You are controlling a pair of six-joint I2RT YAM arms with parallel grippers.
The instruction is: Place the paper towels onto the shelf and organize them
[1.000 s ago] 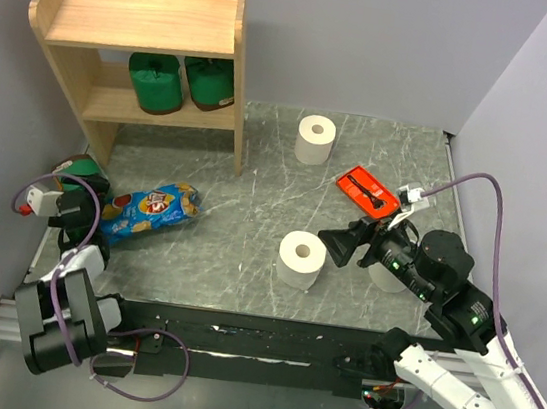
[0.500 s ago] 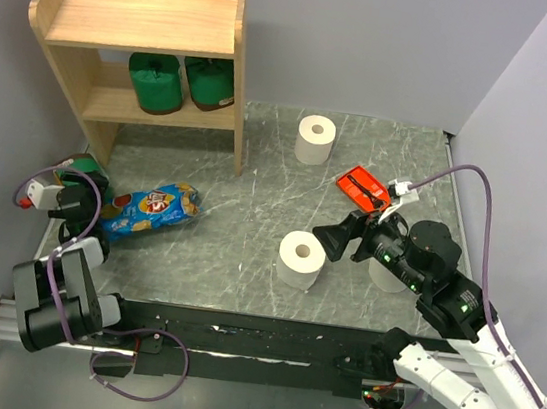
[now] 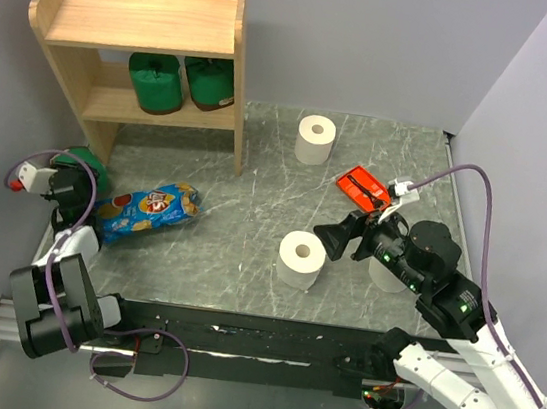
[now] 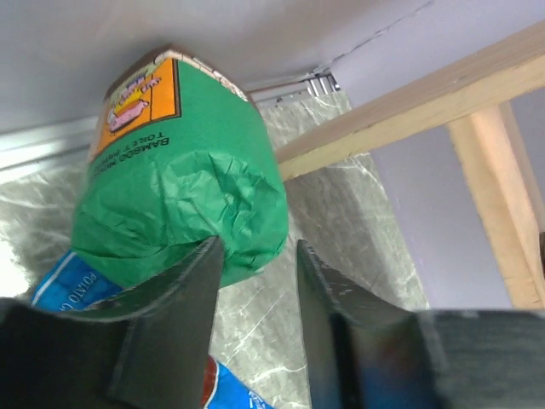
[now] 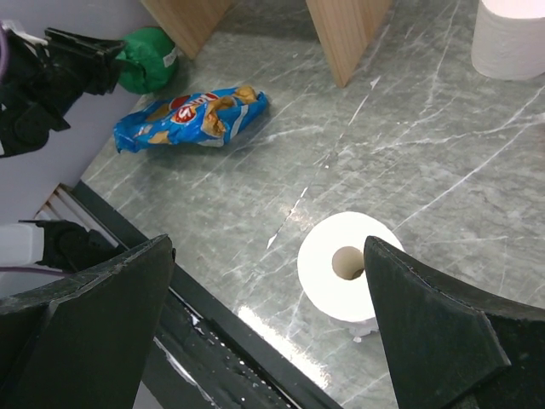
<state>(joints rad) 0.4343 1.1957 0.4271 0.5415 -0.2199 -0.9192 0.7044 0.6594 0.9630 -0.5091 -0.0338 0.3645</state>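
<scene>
Left wrist view shows the left tool point(image 4: 257, 249) with its fingers set narrowly apart and gripping nothing, their tips just short of a green-wrapped roll point(image 4: 179, 183). The roll rests on the tabletop point(image 4: 341, 213) against the wall, beside the blue snack bag point(image 4: 64, 277) and near the foot of the shelf point(image 4: 477, 68). It seems to lie on its side, though the angle is too close to be sure. From the top external view, a pair of green rolls point(image 3: 155, 83) already sits on the lower tier, while the top board is bare. The right tool point(image 5: 268, 247) hangs with its fingers spread wide above an upright white roll point(image 5: 349, 277), apart from it. Both kinds of roll should be light and soft, giving under pressure, so a gentle squeeze across the middle of the cylinder is likely safest. The green wrapper looks slick and crinkly and may slide, and the left fingers would probably need to spread wider than the roll before closing. The white roll's paper offers better friction.
</scene>
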